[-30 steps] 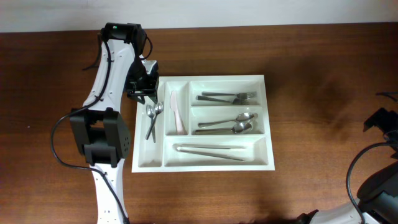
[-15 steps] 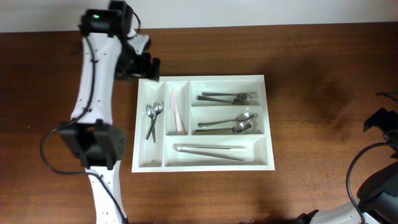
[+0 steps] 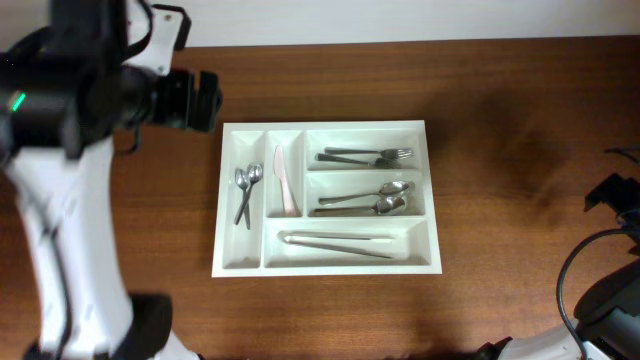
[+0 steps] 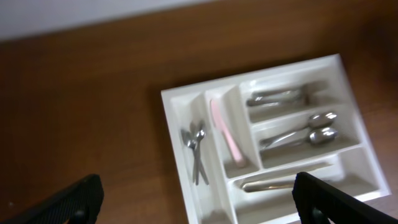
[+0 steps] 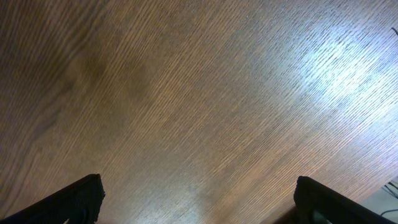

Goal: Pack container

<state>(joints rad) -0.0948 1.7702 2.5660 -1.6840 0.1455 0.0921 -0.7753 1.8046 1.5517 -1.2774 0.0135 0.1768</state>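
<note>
The packing looks finished or very nearly so. The container (image 3: 240, 250), a white five-compartment cutlery tray, lies flat at the centre of the overhead frame on the brown wooden table (image 3: 500, 100), and every compartment has something in it. Two small spoons (image 3: 245, 185) lie in the narrow compartment at its left edge, and a pale pink knife (image 3: 285, 182) lies in the narrow one just beside it. Forks (image 3: 368, 156) fill the upper wide compartment and two larger spoons (image 3: 368, 201) the middle one. A long metal utensil (image 3: 338, 243), possibly tongs, lies in the wide compartment along the bottom. No loose cutlery shows anywhere on the table in the overhead view, so nothing appears to be left to put in. The left gripper (image 4: 199, 202) hangs high over the table at the upper left of the overhead frame, apart from the tray's upper left corner. Its jaws are spread fully wide, holding nothing and touching nothing. The right gripper (image 5: 202, 202) sits at the right edge of the overhead frame, well apart from the tray. Its jaws are equally wide and empty over bare wood.
</note>
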